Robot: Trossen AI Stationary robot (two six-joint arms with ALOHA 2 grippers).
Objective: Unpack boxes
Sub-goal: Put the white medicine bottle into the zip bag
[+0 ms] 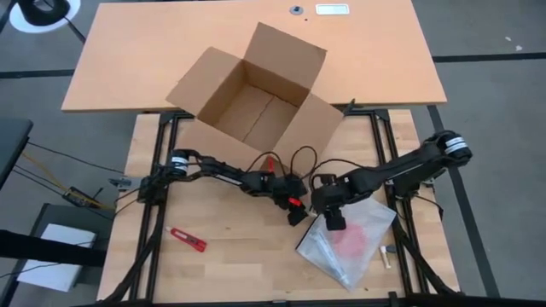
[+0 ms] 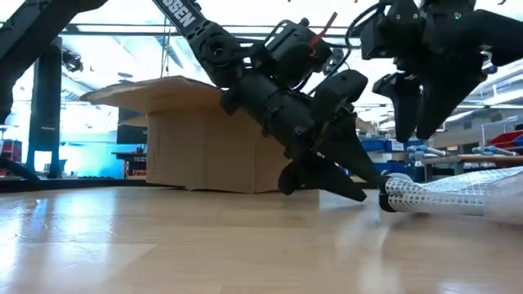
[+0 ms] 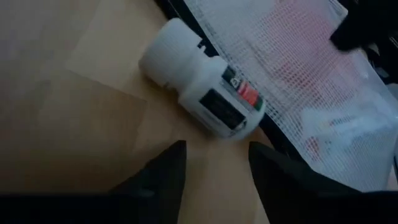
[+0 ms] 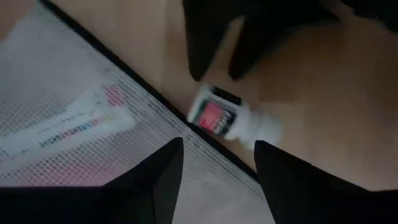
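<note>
Both open jaws hang empty, arms hiding little of the box (image 2: 204,139).

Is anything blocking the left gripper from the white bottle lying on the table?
Nothing visible does. The white bottle lies on its side just ahead of the open left gripper, touching the mesh bag edge.

even overhead light in high view, backlit glare at table level, dim blurred wrist views
</note>
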